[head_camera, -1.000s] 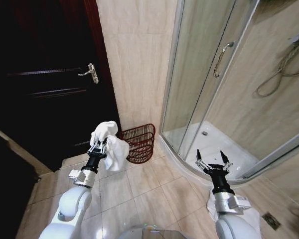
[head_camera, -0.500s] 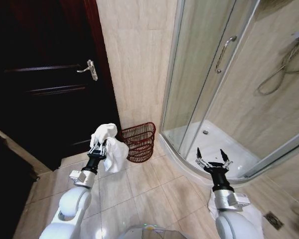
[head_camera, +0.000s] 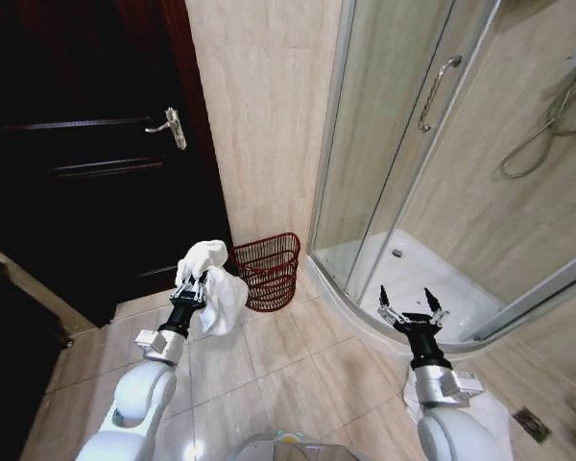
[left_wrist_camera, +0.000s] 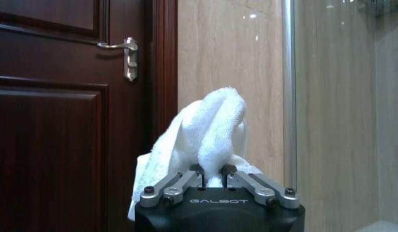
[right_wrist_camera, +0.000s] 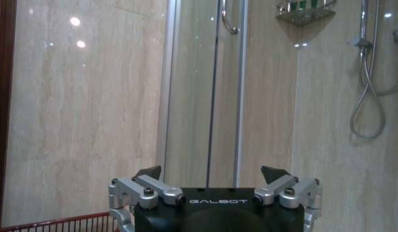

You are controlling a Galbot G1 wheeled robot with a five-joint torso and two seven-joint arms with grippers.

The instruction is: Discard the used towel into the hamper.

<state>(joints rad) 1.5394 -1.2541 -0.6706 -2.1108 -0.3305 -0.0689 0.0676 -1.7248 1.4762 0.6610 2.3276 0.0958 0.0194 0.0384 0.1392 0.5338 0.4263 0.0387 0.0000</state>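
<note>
A white towel (head_camera: 213, 279) is bunched in my left gripper (head_camera: 188, 285), which is shut on it and held above the tiled floor. The towel (left_wrist_camera: 205, 135) rises in a fold from between the left gripper's (left_wrist_camera: 212, 175) fingers. The hamper (head_camera: 269, 271), a dark red wire basket, stands on the floor against the beige wall, just right of and beyond the towel. Its rim (right_wrist_camera: 57, 223) also shows in the right wrist view. My right gripper (head_camera: 408, 305) is open and empty, held in front of the shower, with its fingers spread wide (right_wrist_camera: 212, 173).
A dark wooden door (head_camera: 86, 163) with a metal handle (head_camera: 173, 125) stands to the left. A glass shower enclosure (head_camera: 403, 144) with a white tray (head_camera: 432, 288) fills the right side. A white mat (head_camera: 494, 413) lies on the floor by my right arm.
The whole head view has shifted slightly, so the camera moved. The hamper sits as near the towel as before. Both grippers keep the same pose.
</note>
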